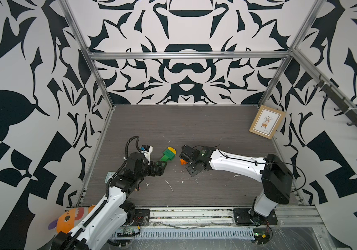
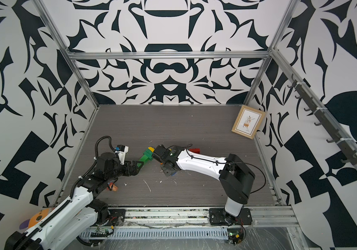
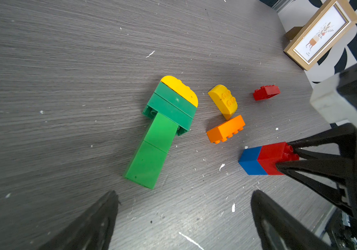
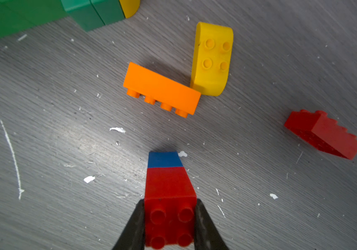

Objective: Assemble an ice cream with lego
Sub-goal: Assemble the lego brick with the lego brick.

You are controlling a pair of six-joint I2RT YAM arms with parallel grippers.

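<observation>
With the right hand (image 4: 170,203) gripping the red-blue stack (image 4: 169,184), blue end toward the table (image 3: 43,65), and the left hand (image 3: 184,192) wide open before the green-yellow build (image 3: 162,129) lying flat, joining seems in hand: next, bring stack to build, studs aligned.

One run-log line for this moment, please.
right tool: shut on red-blue stack | left tool: open, empty, facing green-yellow build | loose: orange brick, yellow rounded brick, red brick
</observation>
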